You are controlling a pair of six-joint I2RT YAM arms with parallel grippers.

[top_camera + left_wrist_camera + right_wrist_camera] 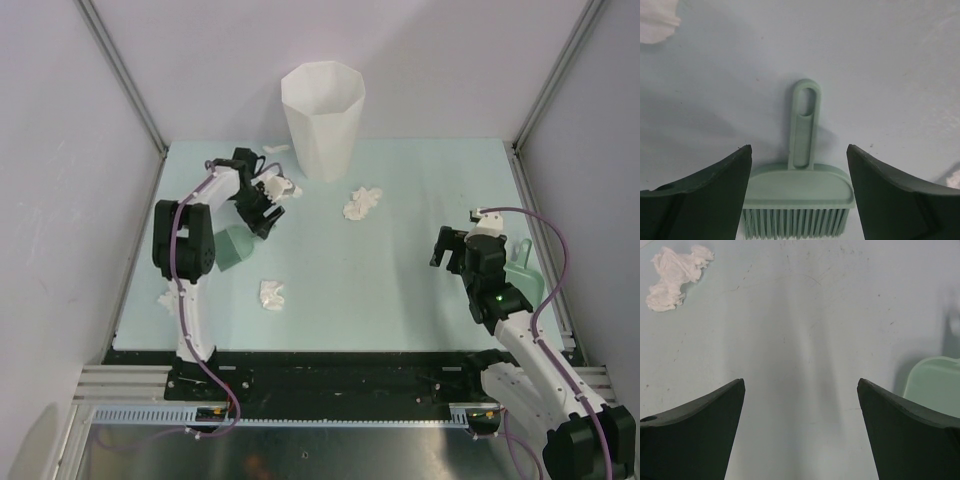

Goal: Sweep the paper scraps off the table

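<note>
- The flat, pale mint-green table (400, 290) carries at least four crumpled white paper scraps (362, 203). One lies just right of centre in the upper half of the top view, and one lies lower, left of centre. A third is in the upper left beside the left arm's claw, and a fourth is at the far left edge. None looks gathered, so the sweeping seems not yet begun.
- The left gripper (799, 147) hangs with its dark jaws spread wide over a small green plastic brush (802, 180) with a looped handle. The brush lies flat on the table, and nothing grips it.
- The right gripper (801, 382) is likewise spread and empty above bare table. A green plastic dustpan (935, 385) sits at the right edge of its wrist view, apart from it.
- A tall white faceted bin (322, 115) stands at top centre.
- By my reading, what is left is to take up the brush, probably the dustpan too, and collect every scrap.
</note>
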